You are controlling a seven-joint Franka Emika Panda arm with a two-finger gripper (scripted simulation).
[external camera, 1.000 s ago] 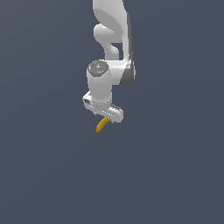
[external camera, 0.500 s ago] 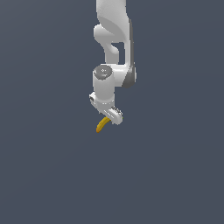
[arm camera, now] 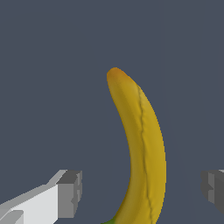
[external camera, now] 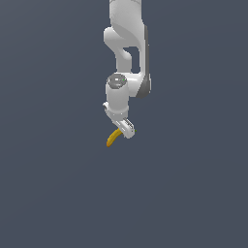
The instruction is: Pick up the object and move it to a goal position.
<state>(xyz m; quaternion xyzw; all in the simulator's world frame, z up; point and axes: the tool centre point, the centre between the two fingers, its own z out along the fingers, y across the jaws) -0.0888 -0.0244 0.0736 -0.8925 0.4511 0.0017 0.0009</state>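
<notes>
A plain dark ground and nothing more

The only thing apart from the task is a flat, even slate-grey surface [external camera: 53,193] that fills both the exterior view and the wrist view from edge to edge. It carries no markings, seams, edges or texture, and no shadow falls on it that can be made out. Whether it is a counter, a floor or merely a backdrop cannot be told from either view. No other items appear anywhere on it.
</notes>
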